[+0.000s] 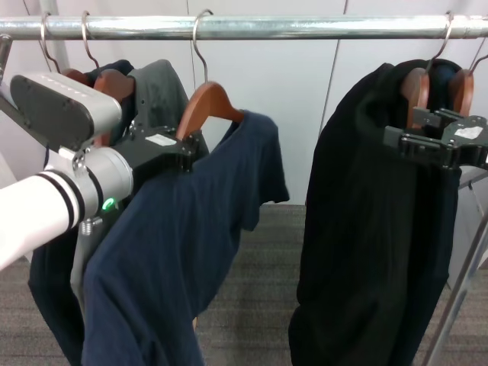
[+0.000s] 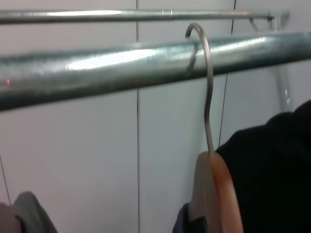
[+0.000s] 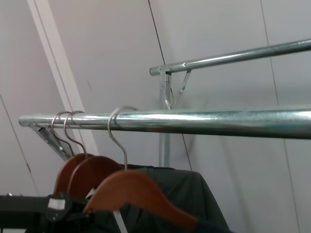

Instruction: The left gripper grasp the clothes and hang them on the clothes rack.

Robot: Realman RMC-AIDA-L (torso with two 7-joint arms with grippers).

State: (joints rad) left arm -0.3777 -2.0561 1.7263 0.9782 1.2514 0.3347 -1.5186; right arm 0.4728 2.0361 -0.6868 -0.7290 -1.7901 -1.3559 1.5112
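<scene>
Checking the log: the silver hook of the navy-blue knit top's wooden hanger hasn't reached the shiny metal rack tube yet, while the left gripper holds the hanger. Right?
No. The hook is already over the metal rack tube, as the left wrist view shows. The left gripper does hold the wooden hanger.

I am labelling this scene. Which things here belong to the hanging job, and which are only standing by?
Job:
left hand, gripping the hanger
navy clothes
clothes rack

Standing by:
right hand, by the black coat
grey jacket
</scene>
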